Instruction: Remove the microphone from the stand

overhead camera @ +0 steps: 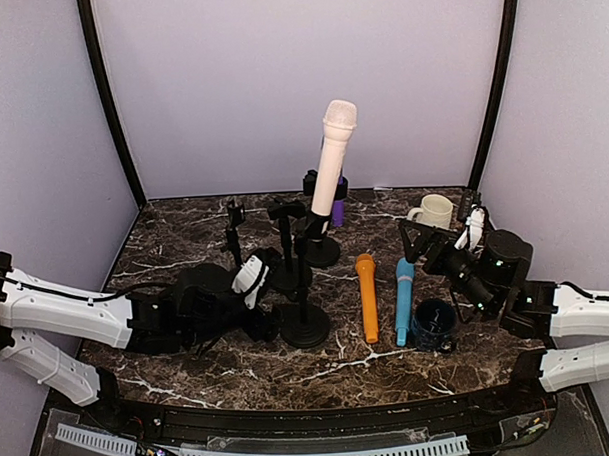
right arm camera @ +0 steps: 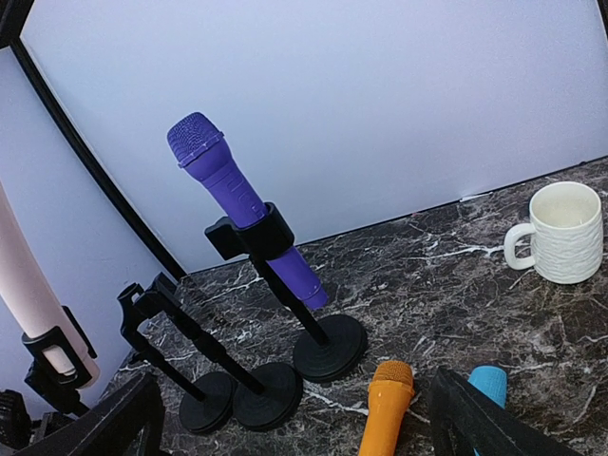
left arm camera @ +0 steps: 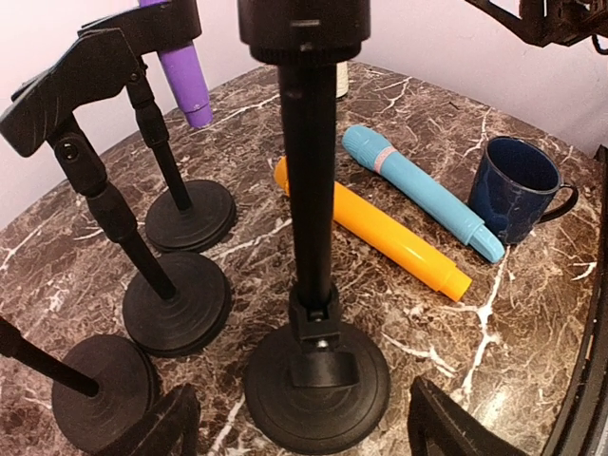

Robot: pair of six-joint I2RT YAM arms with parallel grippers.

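Note:
A pale pink microphone (overhead camera: pixel 333 155) stands tilted in the clip of the front black stand (overhead camera: pixel 305 325); its lower body shows at the right wrist view's left edge (right arm camera: pixel 28 304). A purple microphone (right arm camera: pixel 233 195) sits in the clip of a back stand (right arm camera: pixel 330 347). My left gripper (overhead camera: pixel 271 314) is open above the table, and its fingers (left arm camera: pixel 152 427) face the front stand's pole without touching it. My right gripper (overhead camera: pixel 435 241) is open and empty, raised over the right side and facing the purple microphone.
An orange microphone (overhead camera: pixel 367 296) and a blue microphone (overhead camera: pixel 403 300) lie on the marble table (overhead camera: pixel 184 227). A dark blue mug (overhead camera: pixel 434 324) stands beside them and a white mug (overhead camera: pixel 434 211) at the back right. Two empty stands (left arm camera: pixel 176 304) crowd the left of the front stand.

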